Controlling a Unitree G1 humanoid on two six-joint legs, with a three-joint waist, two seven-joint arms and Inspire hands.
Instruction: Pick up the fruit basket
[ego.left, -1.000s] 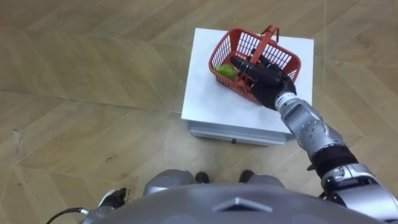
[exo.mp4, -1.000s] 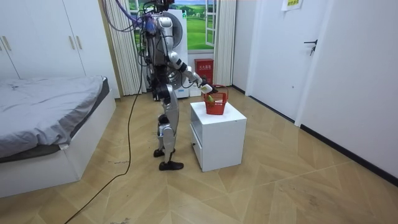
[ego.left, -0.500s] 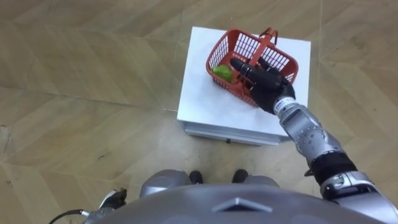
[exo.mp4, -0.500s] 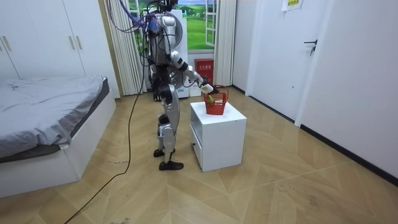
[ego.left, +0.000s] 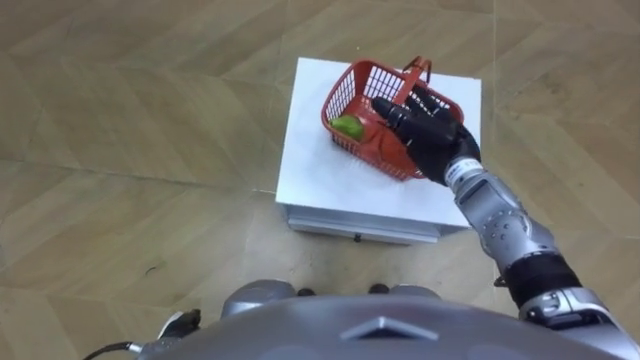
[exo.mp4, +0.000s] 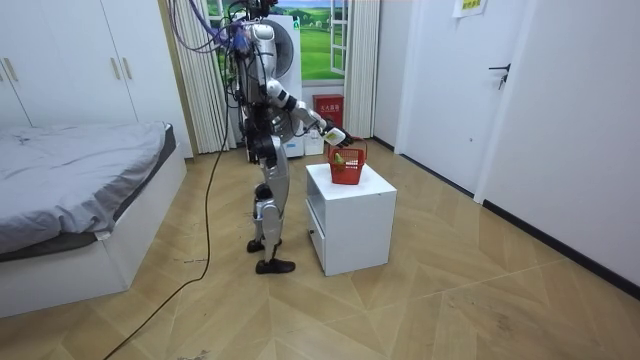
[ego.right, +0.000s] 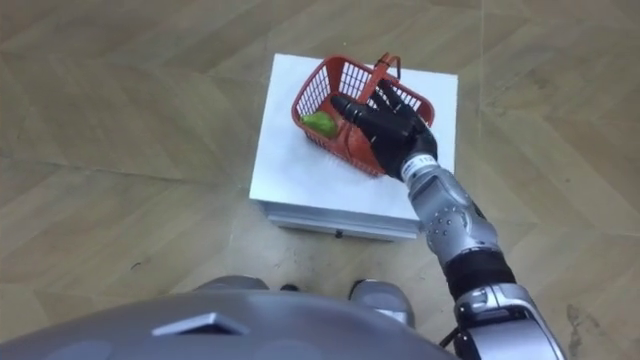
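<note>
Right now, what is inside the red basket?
A green fruit lies at the left end of the basket. The right hand, fingers straight, reaches over the middle and covers part of the right side, so anything under it cannot be seen.

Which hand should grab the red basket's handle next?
The right hand: it is open and stretched out over the basket, right beside its handle. The left hand hangs low by the robot's side.
</note>
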